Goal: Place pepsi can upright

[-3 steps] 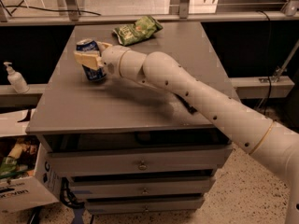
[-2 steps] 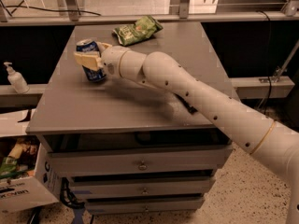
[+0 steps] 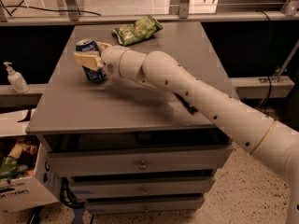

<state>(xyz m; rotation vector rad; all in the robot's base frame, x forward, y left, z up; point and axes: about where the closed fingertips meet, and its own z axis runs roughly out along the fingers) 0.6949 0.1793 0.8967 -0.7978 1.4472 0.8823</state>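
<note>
At the far left, off the tabletop (image 3: 117, 104), a white plastic pump bottle (image 3: 15, 78) stands on a side ledge, well apart from the work.

Moving right, the small dark-blue metal pepsi can (image 3: 96, 73) sits at the left, far part of the grey tabletop. The cream-coloured gripper (image 3: 89, 54) is right on it. The jaws are opening around the can's middle, with one pale jaw crossing its near face and the other behind it on the far side. The can's long axis runs almost vertical, silver top rim uppermost, but it leans a little, with the top tipped to the left of its base. The base looks to be at the tabletop, though I cannot tell whether it rests flat.

Further right and farther back, a crinkled green snack bag (image 3: 138, 30) lies flat, near the can but not touching it.

The white jointed arm (image 3: 196, 94) reaches in from the near right, so the jaws meet the can from its right side. In my judgement, what remains is to square that slight leftward lean, settle the base fully, and finish opening the jaws sideways without nudging the can.
</note>
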